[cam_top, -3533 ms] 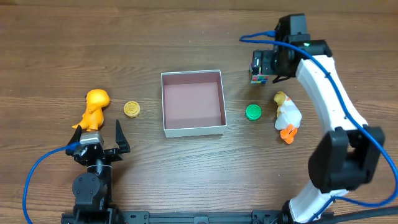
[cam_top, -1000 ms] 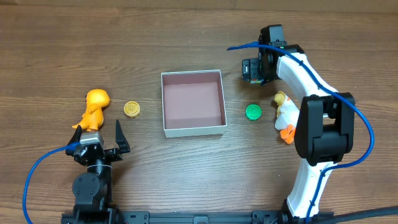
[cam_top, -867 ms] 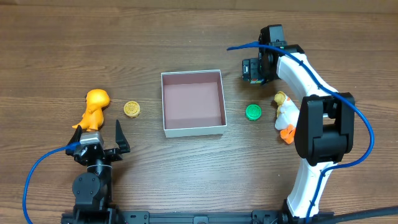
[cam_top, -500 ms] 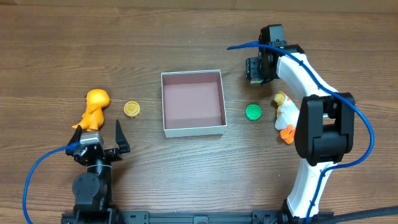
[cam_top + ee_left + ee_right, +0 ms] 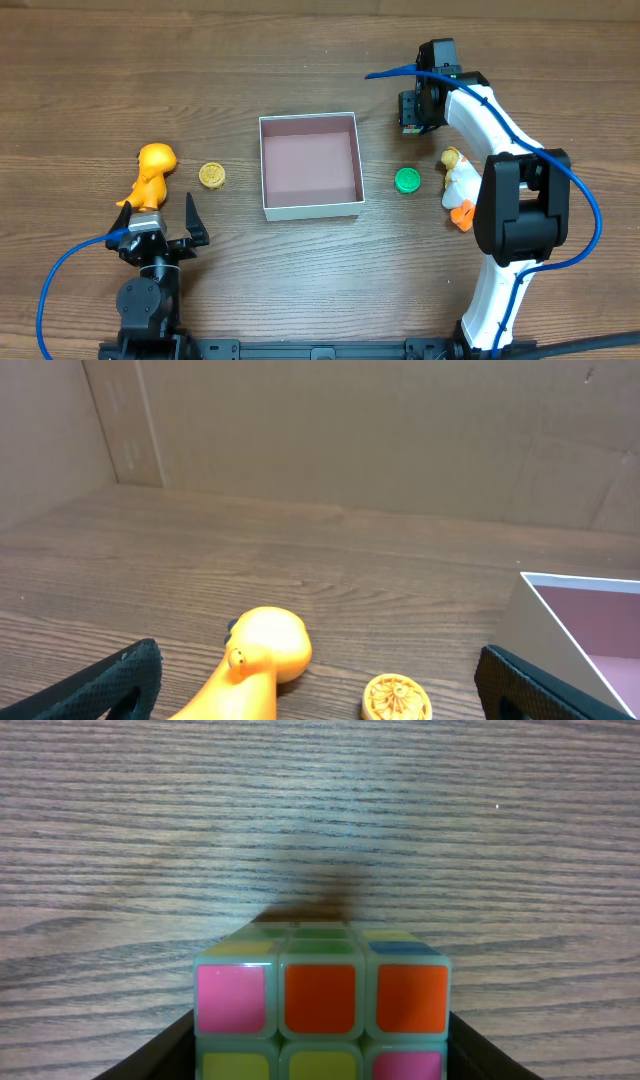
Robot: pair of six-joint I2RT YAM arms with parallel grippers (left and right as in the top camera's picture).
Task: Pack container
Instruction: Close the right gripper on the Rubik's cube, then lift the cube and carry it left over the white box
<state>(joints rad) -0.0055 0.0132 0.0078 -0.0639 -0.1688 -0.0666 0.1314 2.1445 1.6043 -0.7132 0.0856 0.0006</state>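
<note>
Found the container (image 5: 312, 209) lying flat at mid-table, open side up. Saw the right gripper (image 5: 411, 110) just beyond its far right corner, fingers closed against 2 sides of a colour cube (image 5: 322, 997). Saw the left gripper (image 5: 160, 218) spread fully wide, holding nothing, near an orange toy (image 5: 152, 172) and a yellow disc (image 5: 211, 176).

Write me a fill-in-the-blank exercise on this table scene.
The container is ___ of toys.
The round cap right of the container is ___.
Between the fingers of the right gripper sits a multicoloured ___.
The orange dinosaur lies ___ of the container.
Missing: empty; green; cube; left.
</note>
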